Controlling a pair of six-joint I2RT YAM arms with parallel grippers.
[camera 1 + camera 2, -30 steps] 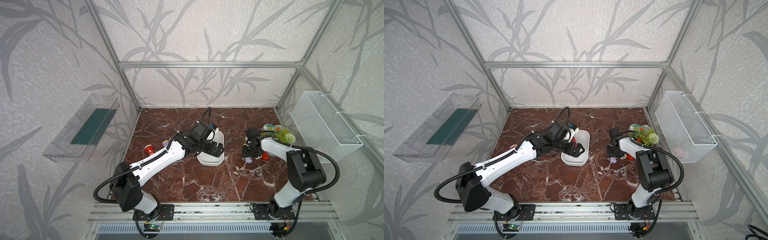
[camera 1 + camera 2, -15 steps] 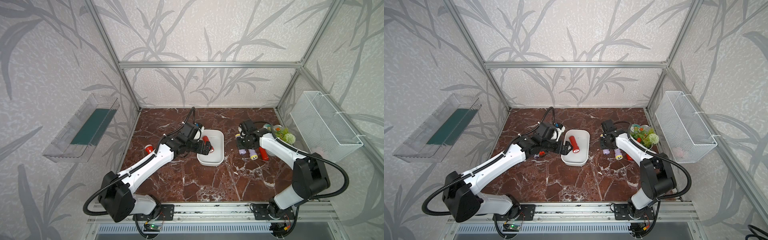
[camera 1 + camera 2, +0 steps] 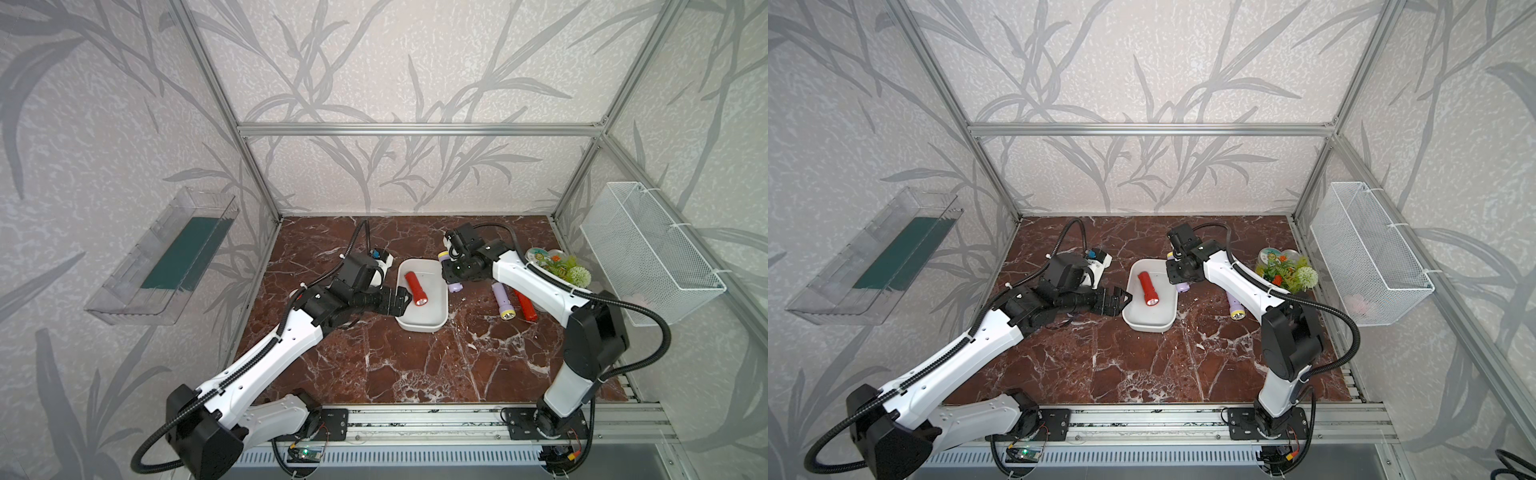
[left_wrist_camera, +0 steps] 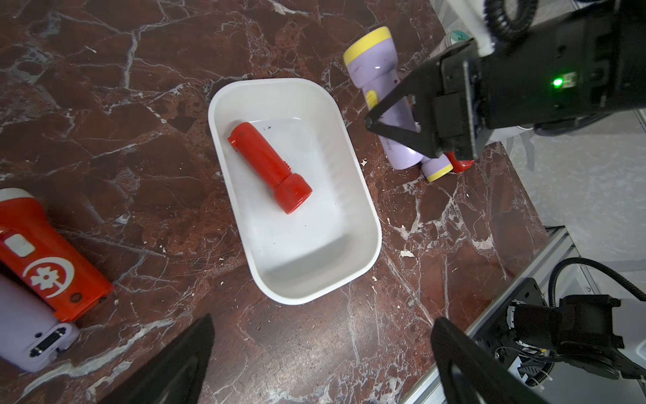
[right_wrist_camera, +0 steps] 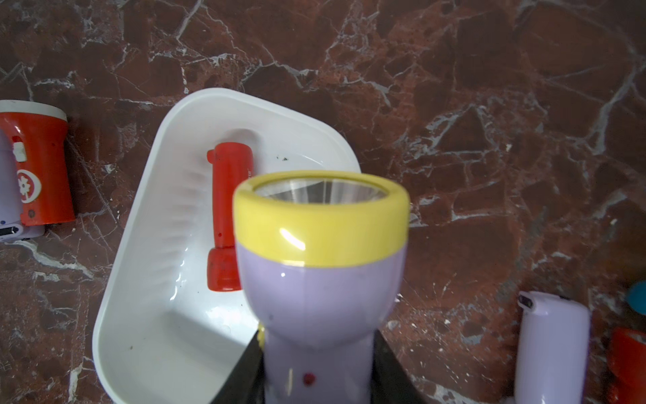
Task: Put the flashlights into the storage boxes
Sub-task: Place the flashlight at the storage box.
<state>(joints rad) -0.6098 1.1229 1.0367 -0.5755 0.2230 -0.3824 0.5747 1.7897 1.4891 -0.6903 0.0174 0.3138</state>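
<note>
The white storage box (image 3: 419, 326) (image 3: 1150, 326) stands mid-floor with one red flashlight (image 3: 416, 288) (image 4: 269, 168) lying in it. My right gripper (image 3: 453, 270) (image 5: 316, 363) is shut on a lavender flashlight (image 5: 321, 280) (image 4: 375, 77) with a yellow head, held just off the box's far right rim. My left gripper (image 3: 399, 301) (image 4: 323, 320) is open and empty at the box's left edge. More flashlights lie on the floor: a lavender one (image 3: 503, 301) and a red one (image 3: 524, 307) at the right, a red emblem one (image 4: 38, 259) and a lavender one (image 4: 24, 332) at the left.
An artificial plant (image 3: 569, 270) and a round tin (image 3: 540, 255) sit at the floor's right edge. A white wire basket (image 3: 648, 266) hangs on the right wall, a clear tray (image 3: 166, 257) on the left wall.
My left gripper drew back left from over the box, leaving the red flashlight inside. My right gripper lifted the lavender flashlight off the floor and carried it toward the box.
</note>
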